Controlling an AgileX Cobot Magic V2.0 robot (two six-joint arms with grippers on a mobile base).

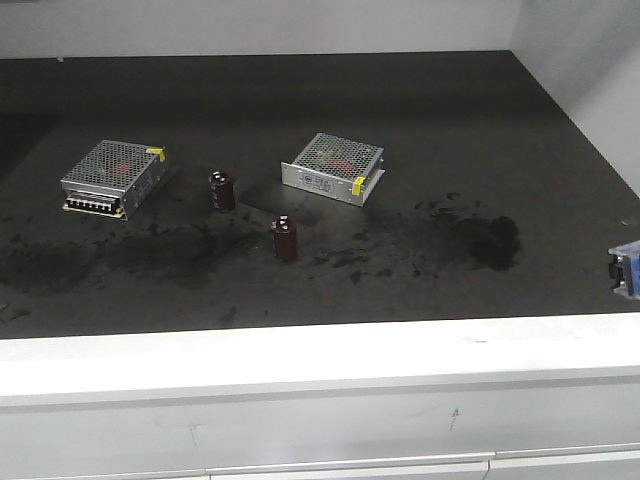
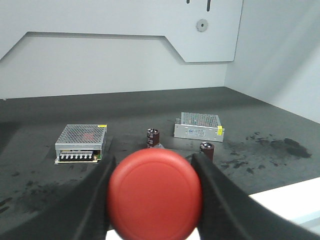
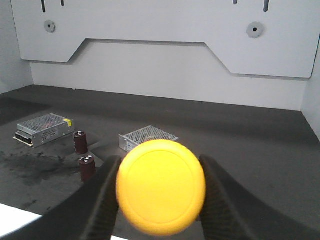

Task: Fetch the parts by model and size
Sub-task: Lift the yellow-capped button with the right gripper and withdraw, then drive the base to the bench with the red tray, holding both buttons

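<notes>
In the left wrist view my left gripper [image 2: 155,196] is shut on the red-capped push button [image 2: 155,192]. Its round cap fills the gap between the two black fingers [image 2: 92,200], and its base is hidden. In the right wrist view my right gripper [image 3: 161,192] is shut on the yellow-capped push button [image 3: 161,186], cap facing the camera, between the black fingers [image 3: 227,205]. Both are held above the table's white front edge. In the front view a dark block with a blue-white label [image 1: 625,270] pokes in at the right edge. Neither arm shows there.
On the black mat [image 1: 330,100] lie two silver perforated power supply boxes, one at the left [image 1: 113,177] and one at the middle [image 1: 334,167]. Two dark red capacitors [image 1: 222,190] [image 1: 284,238] stand between them. Dark smudges mark the mat. A white ledge [image 1: 320,350] runs along the front and grey walls behind.
</notes>
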